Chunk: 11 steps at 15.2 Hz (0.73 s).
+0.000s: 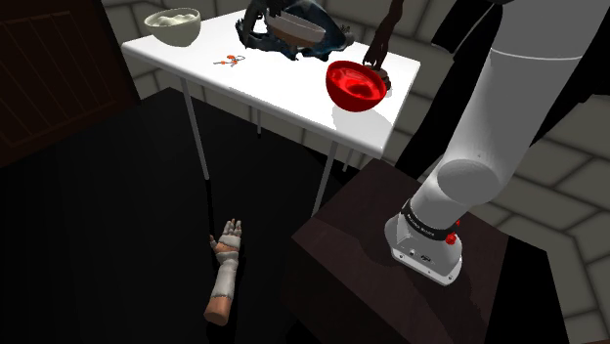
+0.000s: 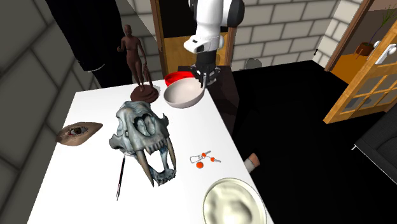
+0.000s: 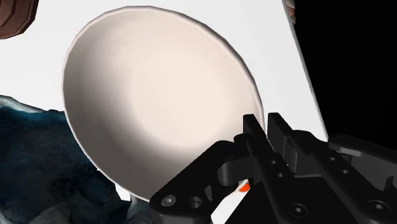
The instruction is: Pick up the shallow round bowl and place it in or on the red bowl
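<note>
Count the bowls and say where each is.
3: red bowl at the table end nearest the stand; pale shallow bowl in the claw, beside it; cream bowl at the opposite end.

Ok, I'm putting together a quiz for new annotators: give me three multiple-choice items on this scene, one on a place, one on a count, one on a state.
1. Relative to the white table, the bandaged forearm lies: A on it; B propped against its leg; C on the floor near it.
2. Bowls in the scene: A two; B three; C four.
3. The pale shallow bowl is: A clasped at its rim by the jaws; B upside down; C lying on the floor.
Key: 1C, it lies flat on the dark floor; 2B, there are the red bowl, the pale shallow bowl and a cream bowl; 3A, the wrist view shows the jaws shut on its rim.
</note>
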Each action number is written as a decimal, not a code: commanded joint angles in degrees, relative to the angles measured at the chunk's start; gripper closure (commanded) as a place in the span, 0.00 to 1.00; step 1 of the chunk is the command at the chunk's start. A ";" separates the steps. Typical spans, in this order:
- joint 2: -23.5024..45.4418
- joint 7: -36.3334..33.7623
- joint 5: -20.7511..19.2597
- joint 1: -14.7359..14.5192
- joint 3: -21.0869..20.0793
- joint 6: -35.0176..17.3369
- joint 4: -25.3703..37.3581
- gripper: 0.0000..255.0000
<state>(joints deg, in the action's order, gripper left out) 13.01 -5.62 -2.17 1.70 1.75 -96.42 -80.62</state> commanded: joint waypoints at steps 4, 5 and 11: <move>-4.89 0.43 -0.11 0.20 0.17 0.91 -3.95 1.00; -7.37 0.59 -0.17 0.30 0.25 0.52 -6.80 1.00; -21.21 1.71 -0.69 0.90 0.83 0.12 -20.99 1.00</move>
<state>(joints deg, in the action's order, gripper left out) -5.25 -4.14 -2.73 2.48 2.47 -96.45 -98.87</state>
